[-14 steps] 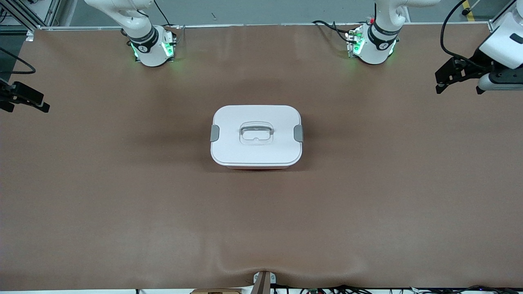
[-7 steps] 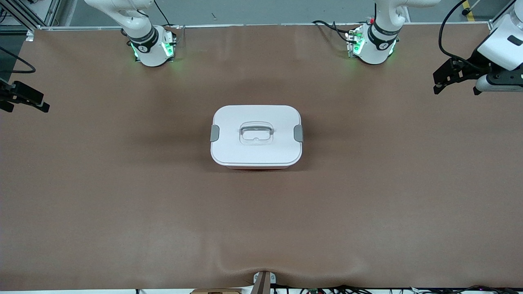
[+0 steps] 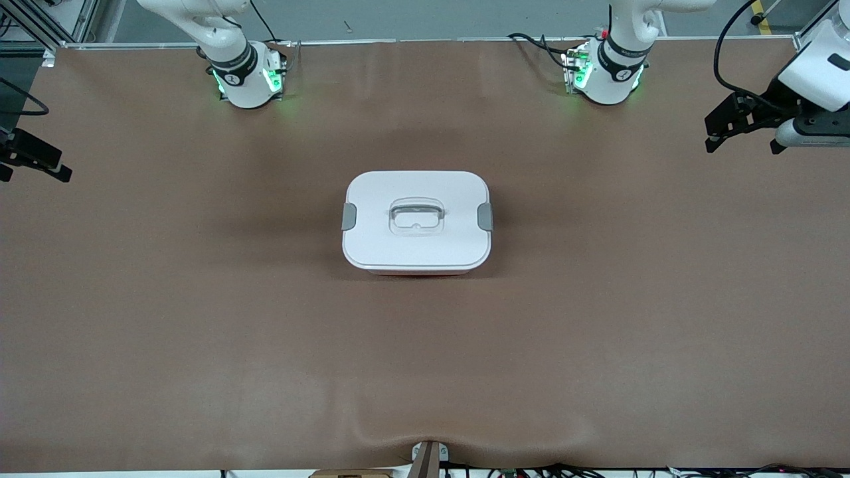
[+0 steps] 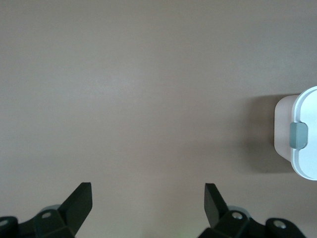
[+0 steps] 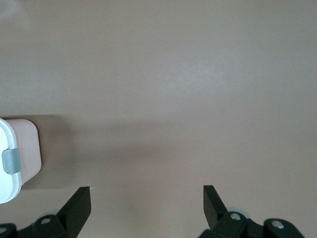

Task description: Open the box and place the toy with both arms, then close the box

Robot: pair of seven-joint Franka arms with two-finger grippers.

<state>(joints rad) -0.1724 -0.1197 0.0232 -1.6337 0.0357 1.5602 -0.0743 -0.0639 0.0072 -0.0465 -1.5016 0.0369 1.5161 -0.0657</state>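
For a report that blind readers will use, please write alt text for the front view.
A closed plastic box with a white lid, grey side clips and a clear top handle sits mid-table on a brown table. The left hand is open above the left arm's end, and the right hand is at the right arm's end, both away from the box. No toy is visible.

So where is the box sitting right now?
In the front view the box sits closed in the middle of the table, between the two arms' ends, nearer the camera than both bases. Nothing lies beside it, and neither gripper is near it.
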